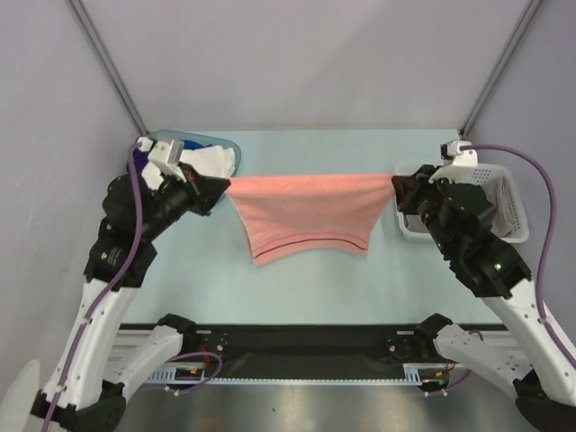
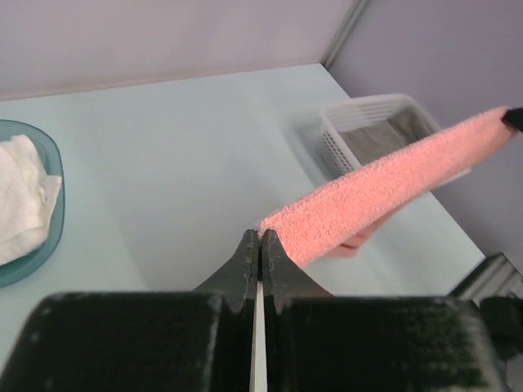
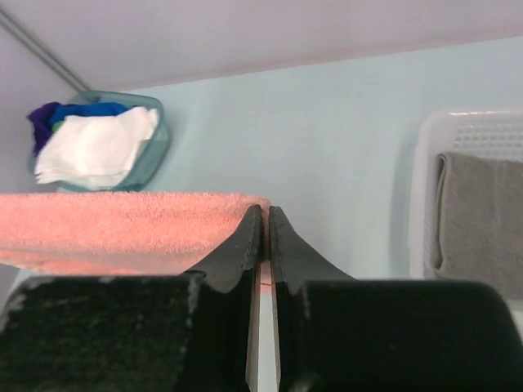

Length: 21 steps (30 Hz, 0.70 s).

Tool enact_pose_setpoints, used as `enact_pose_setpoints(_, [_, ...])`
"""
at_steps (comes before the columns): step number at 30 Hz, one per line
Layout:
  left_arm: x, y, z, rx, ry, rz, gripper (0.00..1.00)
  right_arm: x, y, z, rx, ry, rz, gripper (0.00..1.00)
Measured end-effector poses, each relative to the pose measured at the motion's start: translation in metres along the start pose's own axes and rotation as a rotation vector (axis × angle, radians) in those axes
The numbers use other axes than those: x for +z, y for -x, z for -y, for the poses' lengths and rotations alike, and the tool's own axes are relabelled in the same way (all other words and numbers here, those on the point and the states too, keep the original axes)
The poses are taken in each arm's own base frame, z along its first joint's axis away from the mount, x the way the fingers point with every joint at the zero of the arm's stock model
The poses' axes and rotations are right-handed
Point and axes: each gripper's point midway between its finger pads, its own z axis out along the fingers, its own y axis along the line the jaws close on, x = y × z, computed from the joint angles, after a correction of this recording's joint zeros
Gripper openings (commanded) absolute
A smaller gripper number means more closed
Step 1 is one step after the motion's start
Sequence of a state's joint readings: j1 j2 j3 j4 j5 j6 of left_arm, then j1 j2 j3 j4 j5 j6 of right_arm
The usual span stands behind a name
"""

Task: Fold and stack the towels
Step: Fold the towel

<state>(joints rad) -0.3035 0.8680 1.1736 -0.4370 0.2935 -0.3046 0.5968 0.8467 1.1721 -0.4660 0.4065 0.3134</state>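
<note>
Progress: early, est. | L gripper & R gripper clenched on pink towel corners, stretched above table centre | done: grey towel in mesh basket | left: white towel + others, blue tub

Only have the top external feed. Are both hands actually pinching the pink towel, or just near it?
Observer: Left wrist view shows the left hand shut on one corner of the pink towel, pinched at the fingertips.
Operator: Right side?
Observer: Right wrist view shows the right hand shut on the opposite corner, with the cloth stretched level between the two hands.
Operator: Anything in the basket? The arm blocks it for me.
Observer: Yes, a folded grey towel lies inside the white basket.
</note>
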Motion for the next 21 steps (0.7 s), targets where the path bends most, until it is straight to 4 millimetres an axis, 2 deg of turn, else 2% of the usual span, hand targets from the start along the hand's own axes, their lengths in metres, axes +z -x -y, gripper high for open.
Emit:
enact_pose_setpoints(3, [-0.023,0.000,0.015,0.003,-0.041,-0.002,0.00,-0.021,0.010,-0.008,0.012,0.066,-0.009,0.00])
enact_pose_setpoints(6, [-0.035,0.004,0.024,0.000,-0.061,-0.015,0.00,-0.034,0.025,-0.016,0.014,0.108,-0.017,0.00])
enact_pose_setpoints(9, [-0.033,0.005,0.025,-0.007,-0.065,-0.031,0.01,-0.036,0.035,-0.021,0.006,0.121,-0.019,0.00])
enact_pose_setpoints(11, [-0.024,-0.001,0.020,-0.021,-0.054,-0.062,0.00,-0.029,0.033,-0.023,-0.010,0.115,-0.034,0.00])
enact_pose_setpoints(13, [-0.006,-0.011,0.009,-0.044,-0.037,-0.103,0.00,-0.015,0.023,-0.022,-0.032,0.096,-0.067,0.00])
enact_pose_setpoints(16, [0.030,-0.034,-0.018,-0.096,0.007,-0.177,0.00,0.030,-0.014,-0.012,-0.059,0.051,-0.161,0.00])
enact_pose_setpoints(19, [0.079,-0.067,-0.055,-0.152,0.055,-0.267,0.00,0.089,-0.070,0.014,-0.062,-0.012,-0.290,0.00])
enact_pose_setpoints(21, [0.110,-0.092,-0.081,-0.184,0.086,-0.320,0.00,0.134,-0.115,0.034,-0.054,-0.052,-0.390,0.00])
